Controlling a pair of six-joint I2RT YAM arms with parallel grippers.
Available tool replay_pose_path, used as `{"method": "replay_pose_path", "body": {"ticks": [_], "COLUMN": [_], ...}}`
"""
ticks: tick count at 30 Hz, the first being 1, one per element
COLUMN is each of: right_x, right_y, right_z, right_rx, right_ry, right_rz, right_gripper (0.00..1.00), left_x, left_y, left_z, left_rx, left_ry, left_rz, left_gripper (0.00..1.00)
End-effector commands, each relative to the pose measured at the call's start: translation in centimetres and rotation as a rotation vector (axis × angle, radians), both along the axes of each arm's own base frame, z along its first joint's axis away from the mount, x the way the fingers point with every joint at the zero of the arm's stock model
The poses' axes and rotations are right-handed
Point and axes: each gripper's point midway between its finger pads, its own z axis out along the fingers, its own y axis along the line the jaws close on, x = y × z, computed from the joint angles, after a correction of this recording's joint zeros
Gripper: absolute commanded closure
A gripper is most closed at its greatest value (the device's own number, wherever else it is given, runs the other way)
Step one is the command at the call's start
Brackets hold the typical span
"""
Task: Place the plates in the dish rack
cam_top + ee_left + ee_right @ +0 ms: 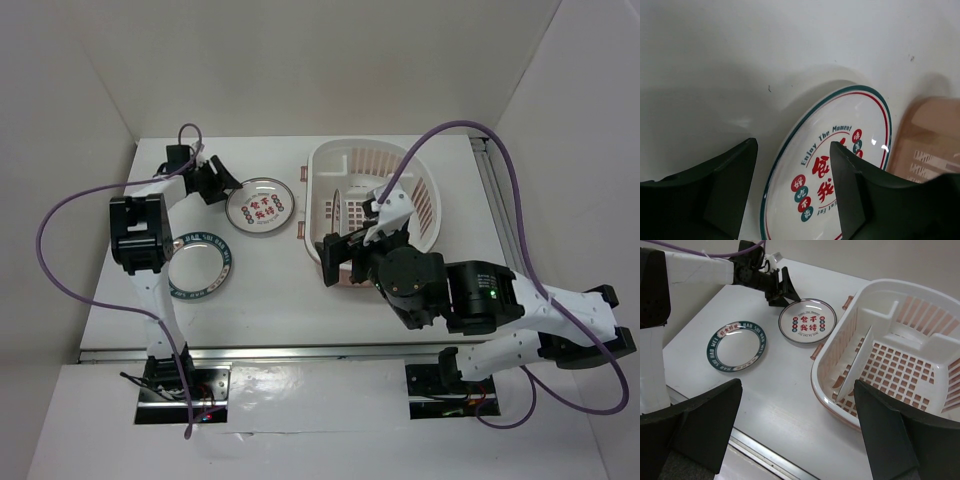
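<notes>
A white plate with red characters [258, 207] [860, 115] [806, 322] lies flat on the table, left of the dish rack [425, 170] [920, 305]. My left gripper [215, 182] [793, 145] [785, 290] is open and straddles this plate's left rim, one finger over the plate and the other over the table. The teal-rimmed plate [200, 266] [736, 346] lies flat nearer the left arm. Another white plate [339, 205] [856, 362] stands on edge inside the rack. My right gripper [335, 255] [798, 384] hangs open and empty above the rack's near left rim.
The rack's brown side handle [930, 135] [301, 230] lies close to the red-character plate. A metal rail [300, 352] runs along the table's near edge. White walls enclose the table at the back and sides.
</notes>
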Motion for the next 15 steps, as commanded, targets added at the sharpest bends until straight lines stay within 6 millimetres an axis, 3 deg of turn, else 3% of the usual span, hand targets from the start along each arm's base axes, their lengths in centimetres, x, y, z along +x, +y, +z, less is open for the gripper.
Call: {"method": "replay_pose_path", "body": {"ticks": [1, 2, 5, 9, 11, 14, 15], "right_x": [-0.2, -0.2, -0.2, -0.3, -0.3, -0.3, -0.3], "right_y": [0.4, 0.7, 0.7, 0.9, 0.9, 0.8, 0.8], "right_z": [0.3, 0.1, 0.1, 0.0, 0.0, -0.3, -0.3], "right_rx": [0.025, 0.014, 0.014, 0.014, 0.014, 0.022, 0.022], "right_ry": [-0.002, -0.002, -0.002, 0.001, 0.001, 0.005, 0.005], "right_rz": [0.012, 0.012, 0.012, 0.021, 0.021, 0.019, 0.019], "right_gripper": [0.00, 0.00, 0.00, 0.00, 0.00, 0.00, 0.00], "left_x": [-1.6, -1.6, -2.3, -2.5, -2.4, -2.7, -2.8], "left_y": [-1.3, -1.3, -1.4, -1.9, -1.6, -2.1, -2.1], "left_z": [-1.7, -1.7, -2.5, -2.3, -2.5, -3.1, -3.1], "left_rx": [0.020, 0.019, 0.016, 0.017, 0.033, 0.031, 0.031], "left_ry": [0.056, 0.056, 0.080, 0.080, 0.083, 0.102, 0.102], "left_rz": [-0.048, -0.049, -0.049, -0.058, -0.044, -0.054, -0.054], "left_gripper": [0.27, 0.34, 0.34, 0.48, 0.48, 0.62, 0.62]}}
